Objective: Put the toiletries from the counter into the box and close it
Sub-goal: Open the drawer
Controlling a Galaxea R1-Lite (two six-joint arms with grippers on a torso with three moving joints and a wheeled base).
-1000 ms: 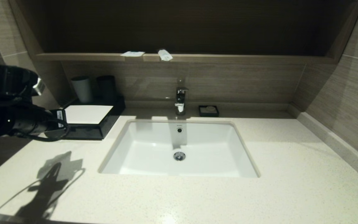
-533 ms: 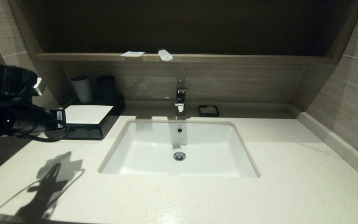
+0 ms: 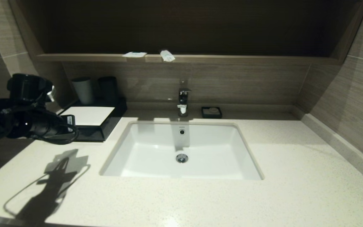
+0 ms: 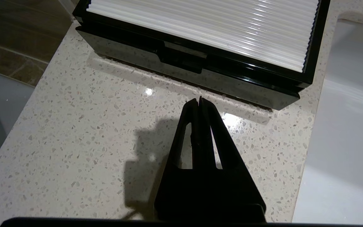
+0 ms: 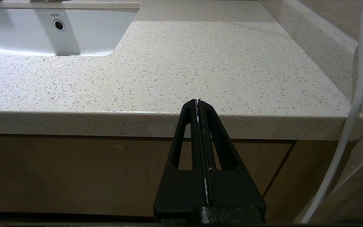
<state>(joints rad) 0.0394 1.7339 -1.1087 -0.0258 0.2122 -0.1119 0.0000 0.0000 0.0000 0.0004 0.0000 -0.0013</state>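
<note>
Two white packets lie on the brown wood-grain shelf above the counter: a flat sachet (image 3: 134, 54) and a narrow tube-like pouch (image 3: 167, 55). The black box with the white top panel (image 3: 88, 115) stands left of the sink, its drawer (image 4: 184, 60) pushed in. My left gripper (image 4: 199, 100) is shut and empty, a little in front of the drawer's notch, above the stone top. My right gripper (image 5: 198, 101) is shut and empty, low in front of the vanity's front edge, out of the head view.
A white sink (image 3: 181, 151) with a chrome tap (image 3: 183, 101) fills the middle. Two cups (image 3: 83, 90) stand behind the box. A small black soap dish (image 3: 211, 112) sits right of the tap. A white cable (image 5: 354, 94) hangs near the right gripper.
My left arm has moved right and a little lower, toward the front of the box. The packets and the box have not moved.
</note>
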